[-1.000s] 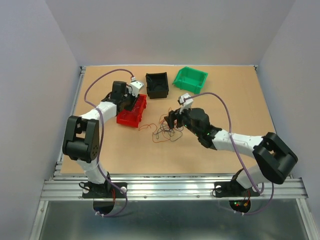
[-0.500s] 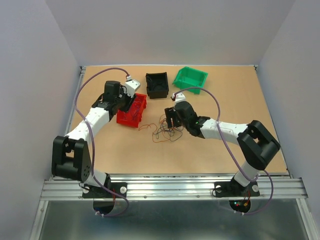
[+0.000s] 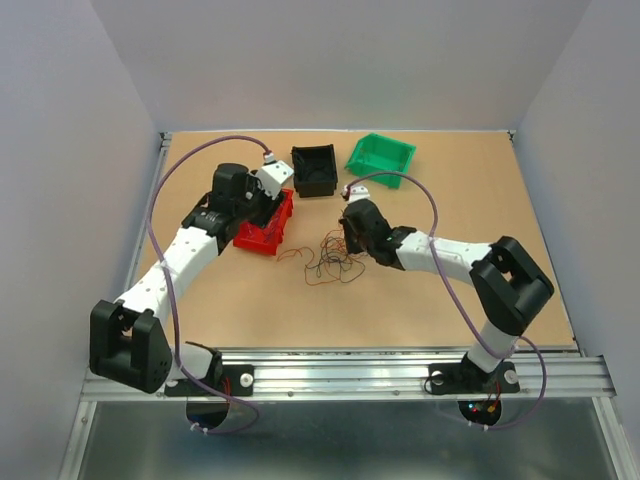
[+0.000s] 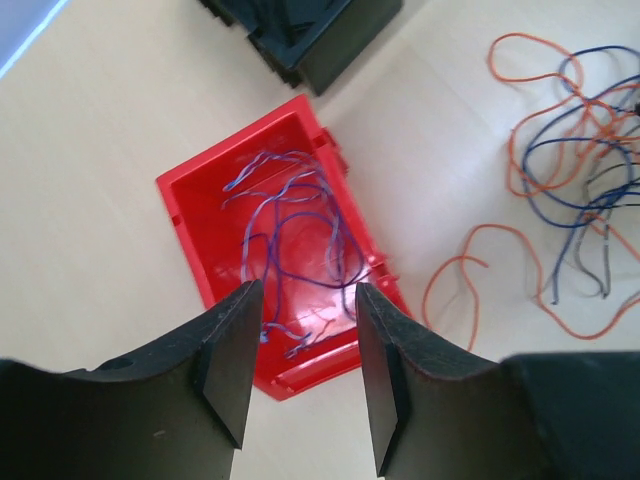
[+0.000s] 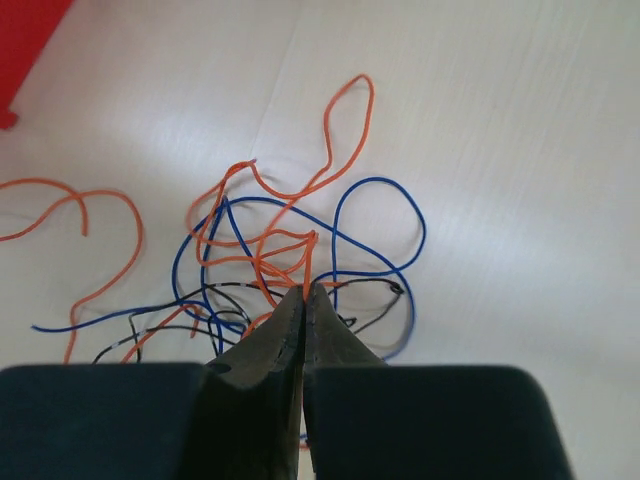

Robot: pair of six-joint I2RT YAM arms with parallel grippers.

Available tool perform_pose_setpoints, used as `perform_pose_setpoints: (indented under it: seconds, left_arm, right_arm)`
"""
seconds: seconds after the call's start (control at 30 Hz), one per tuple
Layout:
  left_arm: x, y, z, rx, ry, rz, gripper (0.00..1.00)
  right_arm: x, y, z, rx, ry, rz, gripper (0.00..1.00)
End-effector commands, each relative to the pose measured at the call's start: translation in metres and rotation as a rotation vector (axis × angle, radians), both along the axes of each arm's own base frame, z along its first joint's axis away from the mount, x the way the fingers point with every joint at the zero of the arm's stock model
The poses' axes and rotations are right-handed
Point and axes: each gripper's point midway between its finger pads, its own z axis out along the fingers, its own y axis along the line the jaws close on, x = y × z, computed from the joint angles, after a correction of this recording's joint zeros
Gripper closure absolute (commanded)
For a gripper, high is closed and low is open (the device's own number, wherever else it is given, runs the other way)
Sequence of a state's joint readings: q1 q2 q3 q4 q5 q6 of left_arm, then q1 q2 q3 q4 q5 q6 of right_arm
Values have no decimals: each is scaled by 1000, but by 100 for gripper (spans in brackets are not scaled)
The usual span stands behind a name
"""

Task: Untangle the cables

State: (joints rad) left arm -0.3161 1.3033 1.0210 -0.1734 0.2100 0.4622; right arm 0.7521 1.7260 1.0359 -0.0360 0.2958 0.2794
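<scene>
Orange, blue and black cables point(image 3: 330, 262) lie in a loose heap in the middle of the brown table point(image 3: 470, 190). The right gripper point(image 5: 304, 292) is down on the back right side of the heap. Its two fingers are squeezed tight together, and one orange strand point(image 5: 309, 255) runs right into the tips, so it is pinching that strand.

The left gripper point(image 4: 305, 300) hangs over the red bin point(image 4: 185, 215) with its fingers apart and nothing between them. Thin purple wires point(image 4: 285, 225) lie inside that bin.

The red bin sits just left of the heap. A black bin point(image 3: 314, 170) and a green bin point(image 3: 381, 157) stand farther back. Bare table shows in front of the heap and off to its right.
</scene>
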Motion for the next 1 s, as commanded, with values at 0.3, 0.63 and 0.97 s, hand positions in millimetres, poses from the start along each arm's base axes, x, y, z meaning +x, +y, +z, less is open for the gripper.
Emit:
perform_pose_setpoints:
  seconds: [0.3, 0.63, 0.97]
  left_arm:
    - [-27, -126, 88, -358, -296, -385, 46]
    - [-81, -147, 149, -612, -448, -635, 40]
    - [-112, -135, 147, -619, -553, -696, 38]
  right_arm:
    - [-53, 10, 226, 470, -468, 296, 100]
    - [-89, 6, 317, 666, -686, 422, 99]
    - [-91, 23, 332, 713, -688, 495, 99]
